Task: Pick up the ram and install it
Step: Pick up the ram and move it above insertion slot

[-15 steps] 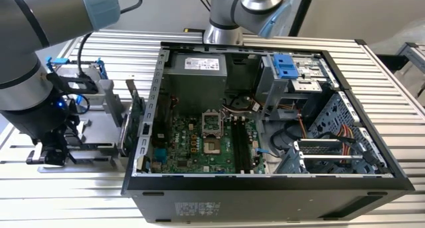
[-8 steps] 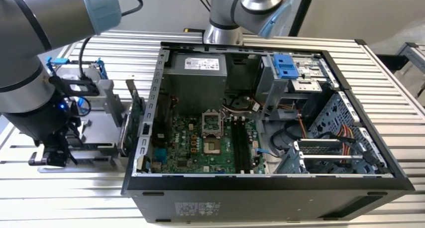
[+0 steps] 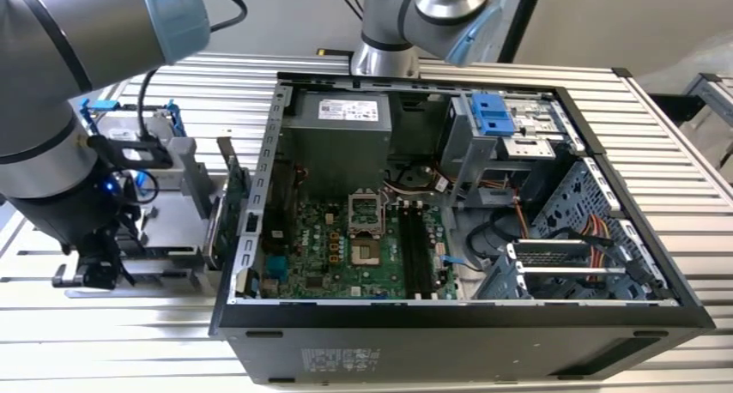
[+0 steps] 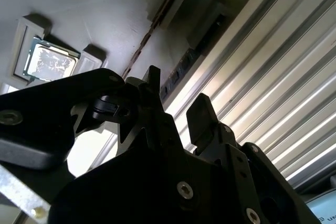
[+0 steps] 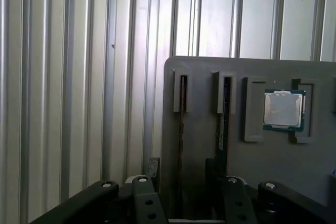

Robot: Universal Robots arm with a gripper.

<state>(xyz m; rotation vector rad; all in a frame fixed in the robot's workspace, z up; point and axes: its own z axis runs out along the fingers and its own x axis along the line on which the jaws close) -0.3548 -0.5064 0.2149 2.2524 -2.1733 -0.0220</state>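
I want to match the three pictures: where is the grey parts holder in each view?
Exterior view: the grey parts holder stands at the exterior view's left, beside the open computer case.
First wrist view: the holder lies beyond the pincer, carrying the processor.
Second wrist view: the holder lies beyond the pincer, with the processor.
Shared landmark: the ribbed aluminium table.

Open computer case (image 3: 458, 341), processor chip (image 5: 283, 109), grey tray (image 5: 202, 129)
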